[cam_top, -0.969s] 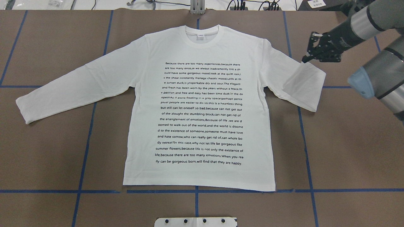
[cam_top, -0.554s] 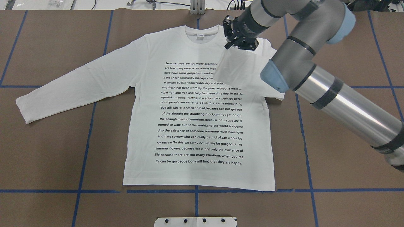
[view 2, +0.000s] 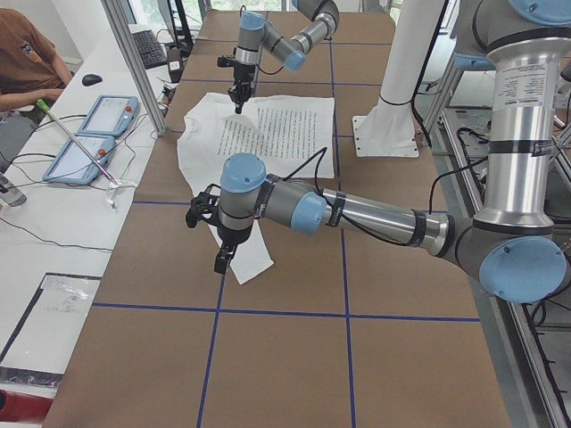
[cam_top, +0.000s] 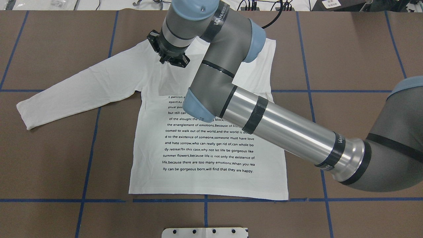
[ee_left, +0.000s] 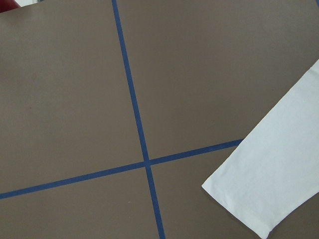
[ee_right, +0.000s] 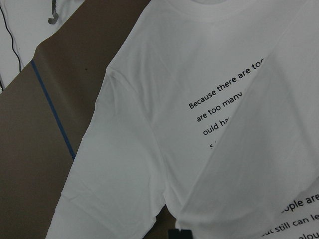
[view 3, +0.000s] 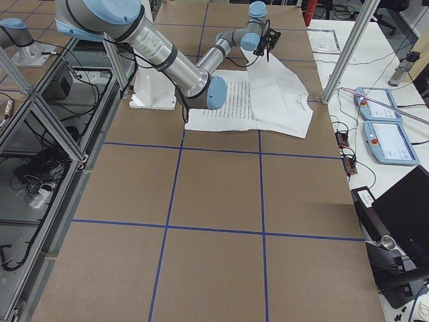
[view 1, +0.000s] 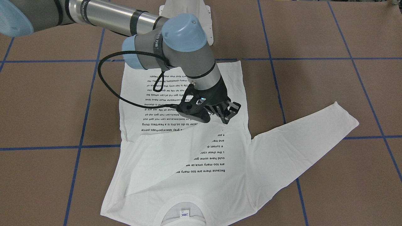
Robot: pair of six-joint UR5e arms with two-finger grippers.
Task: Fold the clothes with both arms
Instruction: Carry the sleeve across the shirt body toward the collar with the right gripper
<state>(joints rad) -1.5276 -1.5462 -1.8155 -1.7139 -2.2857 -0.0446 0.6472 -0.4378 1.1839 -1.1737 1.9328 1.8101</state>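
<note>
We are looking at the white T-shirt (cam_top: 205, 145) lying flat, print side up, on the brown table (cam_top: 363, 49), straight out from the white pedestal base (cam_top: 205, 232). Its hem is lying nearest the base, and its collar, with the small neck label (view 1: 183, 214), is pointing away from the base. The folded sleeve (view 1: 169, 157), the one on the robot's right of the base, is lying diagonally across the chest. It is covering part of the lines of print farthest from the base. The outstretched sleeve (cam_top: 76, 89) is lying flat on the table, running off to the robot's left of the base and well apart from it.

The right arm (cam_top: 281, 129) is reaching in from the right of the base and crossing over the shirt. The right gripper (view 1: 226, 119) is hanging over the chest. Its fingers are sitting close together and appear clenched on the T-shirt at the cuff end of the folded sleeve. In the right wrist view the fabric is running right up to a black fingertip (ee_right: 179, 234).

The left gripper (view 2: 220, 263) is showing only in the view from the table's left end. There it is hovering above the cuff of the outstretched sleeve, far to the left of the base, and we cannot tell whether it is released or clenched. The left wrist camera is looking down on that cuff beside crossing blue tape lines (ee_left: 134, 104).
</note>
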